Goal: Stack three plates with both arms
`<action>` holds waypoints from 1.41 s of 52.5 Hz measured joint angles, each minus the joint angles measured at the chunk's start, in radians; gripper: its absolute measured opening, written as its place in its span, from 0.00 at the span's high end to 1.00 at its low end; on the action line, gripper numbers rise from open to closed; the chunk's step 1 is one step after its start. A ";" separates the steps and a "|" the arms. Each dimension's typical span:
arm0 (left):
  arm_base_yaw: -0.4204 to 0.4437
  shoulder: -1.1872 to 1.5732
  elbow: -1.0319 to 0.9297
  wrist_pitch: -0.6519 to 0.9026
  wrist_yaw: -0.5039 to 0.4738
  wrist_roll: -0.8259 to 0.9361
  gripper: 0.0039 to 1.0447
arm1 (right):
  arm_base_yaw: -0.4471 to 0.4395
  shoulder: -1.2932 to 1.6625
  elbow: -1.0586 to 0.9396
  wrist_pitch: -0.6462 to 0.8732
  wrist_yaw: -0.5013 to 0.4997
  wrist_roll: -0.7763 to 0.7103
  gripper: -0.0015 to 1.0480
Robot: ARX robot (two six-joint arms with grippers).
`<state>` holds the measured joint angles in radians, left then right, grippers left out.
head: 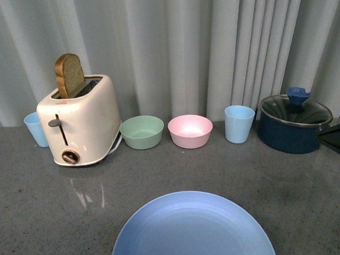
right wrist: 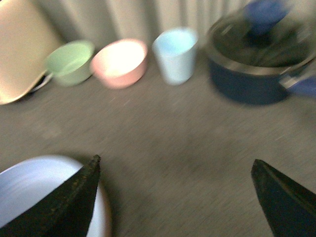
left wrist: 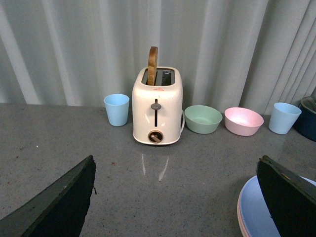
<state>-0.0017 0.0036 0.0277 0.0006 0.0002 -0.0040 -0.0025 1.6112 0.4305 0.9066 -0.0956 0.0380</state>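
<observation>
Nearest you, at the bottom centre of the front view, sits the blue plate [head: 190, 231] on the grey counter [head: 34, 189], its near edge cut off by the frame. From the left wrist view you can see a pink rim [left wrist: 240, 217] showing just under the blue plate's edge, so the blue one lies on top of a pink plate; you cannot tell from these pictures whether a third plate lies beneath.

Your left pincer [left wrist: 180, 202] is spread wide, its two dark fingers at the lower corners of that view with bare counter between them and the plate stack just beside one finger. Your right pincer [right wrist: 180, 197] is also spread, gripping nothing; that view is blurred, with the blue plate at the lower left of the frame beside one finger.

Along the curtain in the upper half of the front view stand a blue cup [head: 36, 128], a cream toaster [head: 81, 120] with bread [head: 69, 75] upright in its slot, a green bowl [head: 142, 132], a pink bowl [head: 190, 131], a second cup [head: 240, 123] and a dark blue lidded pot [head: 294, 122].
</observation>
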 joint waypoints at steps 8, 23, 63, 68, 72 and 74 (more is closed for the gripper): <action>0.000 -0.001 0.000 0.000 -0.002 0.000 0.06 | 0.002 -0.162 -0.140 0.259 0.095 -0.030 0.54; 0.000 -0.001 0.000 0.000 -0.001 0.000 0.06 | 0.002 -0.360 -0.283 0.180 0.095 -0.037 0.97; 0.000 -0.001 0.000 0.000 0.000 0.000 0.06 | 0.002 -0.930 -0.421 -0.248 0.095 -0.038 0.97; 0.000 -0.001 0.000 0.000 -0.001 0.000 0.06 | 0.002 -1.000 -0.425 -0.309 0.095 -0.038 0.97; 0.000 -0.001 0.000 0.000 -0.001 0.000 0.06 | 0.002 -1.063 -0.425 -0.367 0.095 -0.038 0.97; 0.000 -0.001 0.000 0.000 -0.001 0.000 0.06 | 0.002 -1.088 -0.425 -0.390 0.095 -0.038 0.97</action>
<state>-0.0017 0.0025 0.0277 0.0006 -0.0006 -0.0040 -0.0010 0.5236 0.0059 0.5163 -0.0006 0.0002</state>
